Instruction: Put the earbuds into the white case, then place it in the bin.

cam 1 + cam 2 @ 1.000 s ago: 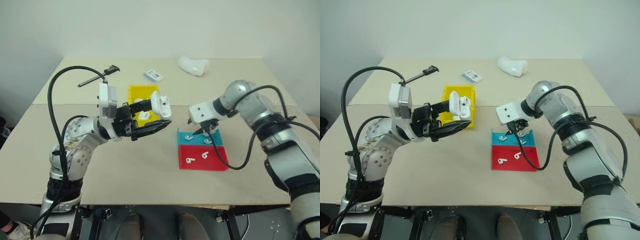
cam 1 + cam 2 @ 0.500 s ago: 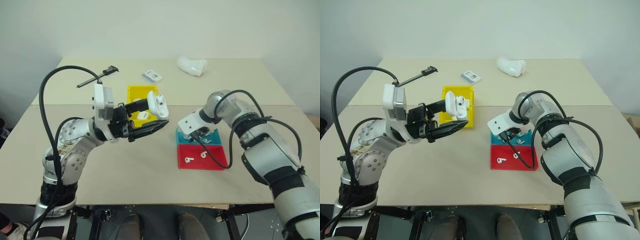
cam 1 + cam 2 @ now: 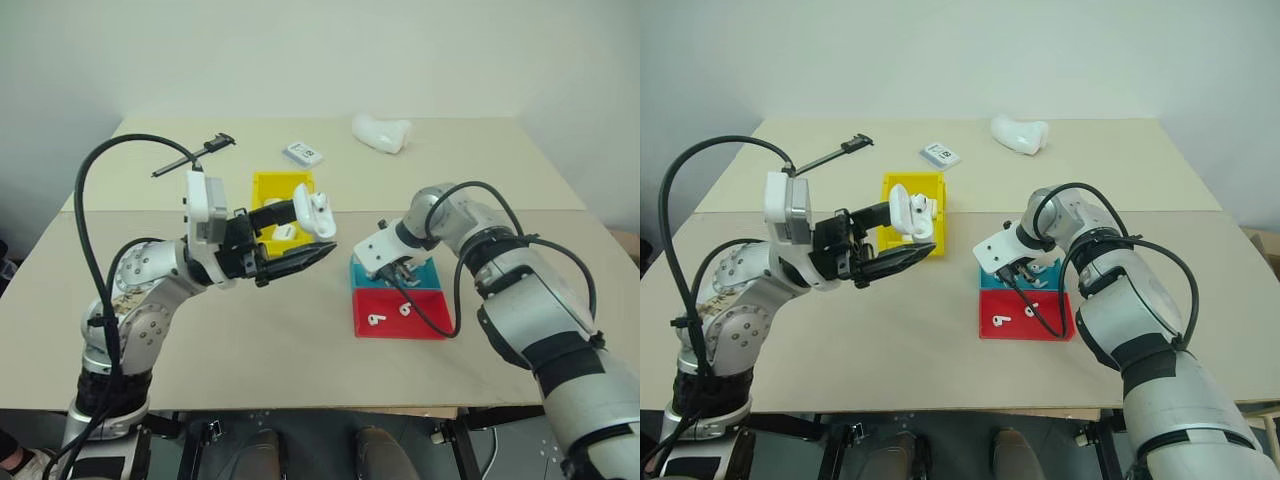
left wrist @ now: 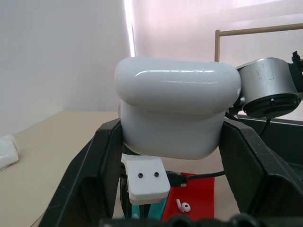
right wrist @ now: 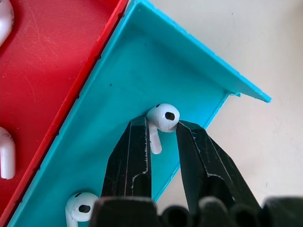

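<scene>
The left end effector [image 3: 300, 238] clenches the white case [image 3: 319, 213], lid open, above the table [image 3: 250, 330] beside the yellow bin [image 3: 272, 188]. The right end effector [image 5: 161, 137] grips an earbud [image 5: 162, 118] in the teal tray [image 5: 118, 94].

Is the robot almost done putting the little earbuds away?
Not yet. The left gripper holds the white case up, lid open. The right gripper is pinching one earbud in the teal tray. Two more lie in the red tray. The yellow bin is waiting.
</scene>
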